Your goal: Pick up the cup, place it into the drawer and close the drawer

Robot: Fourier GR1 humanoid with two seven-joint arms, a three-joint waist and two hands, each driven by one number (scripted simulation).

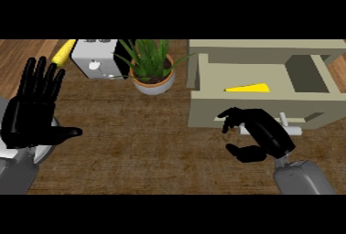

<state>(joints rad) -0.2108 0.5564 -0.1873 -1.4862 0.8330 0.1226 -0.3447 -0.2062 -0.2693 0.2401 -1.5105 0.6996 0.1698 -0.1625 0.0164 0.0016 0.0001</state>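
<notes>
Head view, read from nine o'clock to three o'clock. The left hand [32,107] rests open at nine o'clock, fingers straight and pointing up, thumb out to the side; it holds nothing. At eleven o'clock a yellow object [63,52] lies against a white appliance [96,58]. A potted plant [153,68] stands at twelve o'clock on the brown counter [142,137].

The drawer [260,93] occupies one to three o'clock and stands open. The yellow cup [247,87] lies on its floor. No other cup can be made out in the drawer or elsewhere on the counter.

The right hand [260,132] sits at four o'clock, just in front of the drawer's front panel. Its fingers and thumb are curled, and a small white piece [290,130] shows past them. This is the drawer handle, and the hand holds no cup.

Procedure, as a judgement: push straight toward twelve o'clock, square to the front panel, so the drawer does not skew.
</notes>
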